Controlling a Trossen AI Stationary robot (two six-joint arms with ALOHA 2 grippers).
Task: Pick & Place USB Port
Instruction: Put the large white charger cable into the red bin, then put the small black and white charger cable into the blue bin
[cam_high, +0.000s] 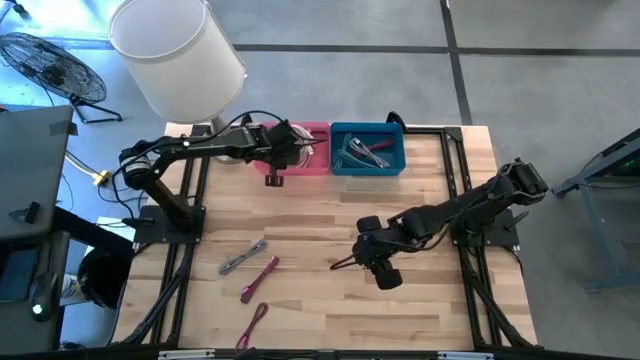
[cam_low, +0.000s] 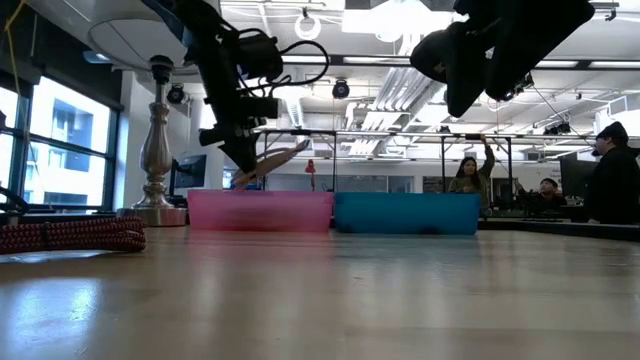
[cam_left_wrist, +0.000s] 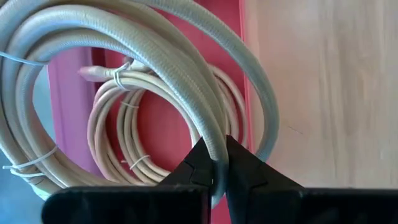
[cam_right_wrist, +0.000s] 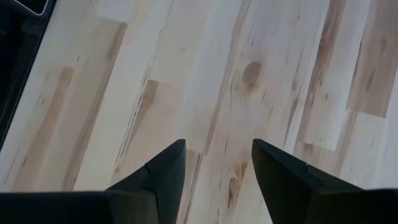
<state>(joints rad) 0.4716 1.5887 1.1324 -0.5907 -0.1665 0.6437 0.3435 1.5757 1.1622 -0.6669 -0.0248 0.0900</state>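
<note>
My left gripper (cam_left_wrist: 216, 165) is over the pink bin (cam_high: 312, 160) at the table's far side, shut on a coil of pale grey cable (cam_left_wrist: 155, 56). A thinner beige cable coil (cam_left_wrist: 118, 134) lies inside the bin beneath it. In the low view the left gripper (cam_low: 243, 150) hangs above the pink bin (cam_low: 260, 211). My right gripper (cam_right_wrist: 217, 155) is open over bare wood, right of the table's middle (cam_high: 345, 263), and touches nothing. On the table's near left lie a grey cable (cam_high: 243, 258) and a magenta cable (cam_high: 258, 278). My left gripper pinches one loop of the grey cable coil (cam_left_wrist: 213, 146) between its two fingertips, which come at it from above and lie across the cable. The rest of the coil hangs spread out over the pink bin; I cannot tell whether it touches the bin.
A blue bin (cam_high: 367, 150) holding several cables stands right of the pink one. Another magenta cable (cam_high: 250, 325) lies near the near edge. A lamp with a white shade (cam_high: 175, 50) stands on the table at its far left. People show in the room behind (cam_low: 470, 175).
</note>
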